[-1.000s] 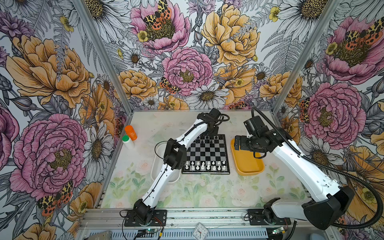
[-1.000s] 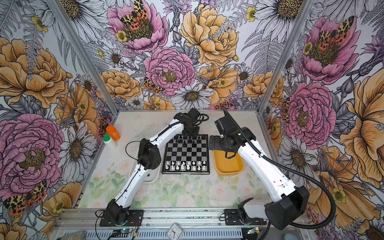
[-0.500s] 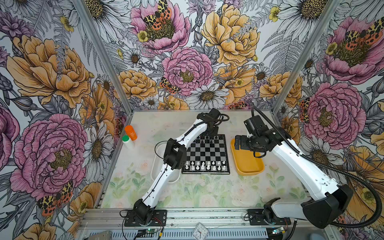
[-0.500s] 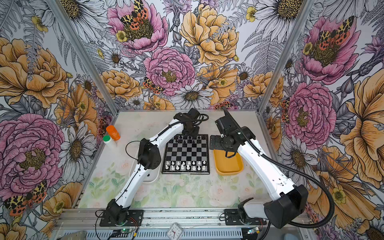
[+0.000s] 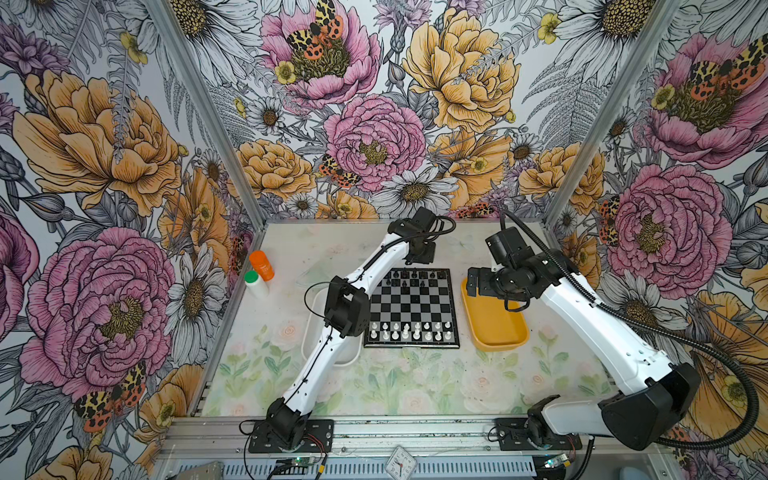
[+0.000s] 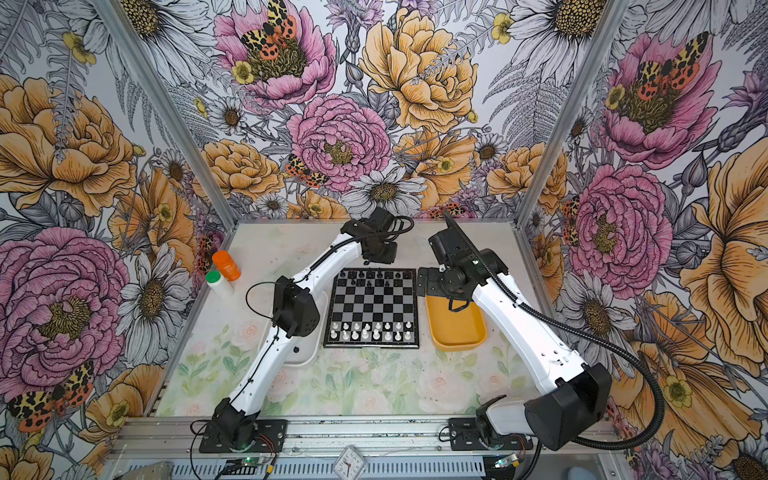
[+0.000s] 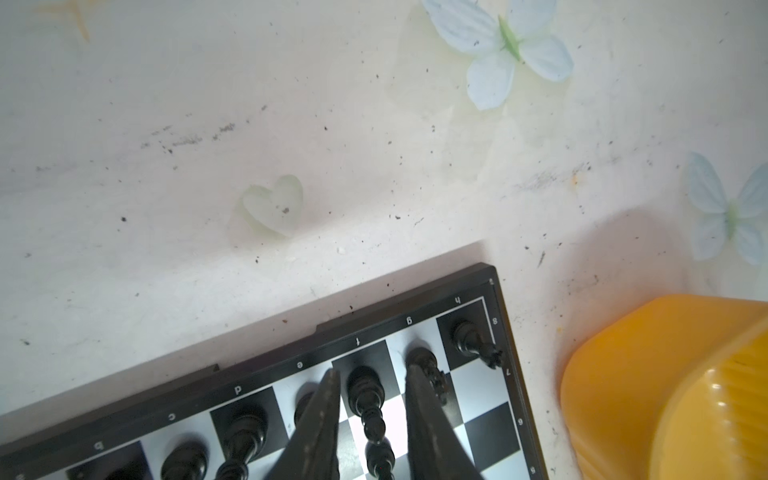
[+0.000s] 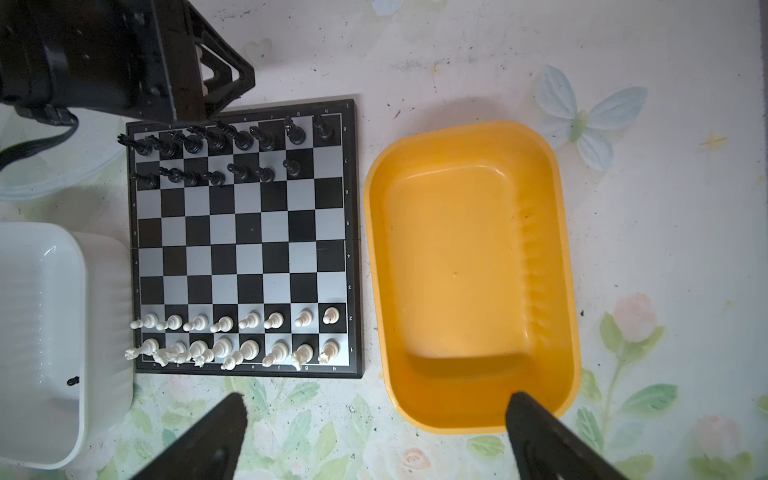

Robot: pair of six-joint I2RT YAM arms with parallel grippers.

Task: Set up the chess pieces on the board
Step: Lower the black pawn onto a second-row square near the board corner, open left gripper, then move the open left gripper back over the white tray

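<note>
Chess pieces (image 8: 249,320) ranked on the board (image 5: 413,307), both jaws open
In both top views the board (image 6: 372,309) lay flat on the surface (image 5: 374,386), black pieces (image 5: 405,273) on its far rows, white pieces (image 5: 405,331) on its near rows. Left wrist view: the left jaws stood slightly parted and empty, clear of the black pieces. Right wrist view: the right jaws gaped wide, empty, yellow tray (image 8: 457,249) just beside the board
</note>
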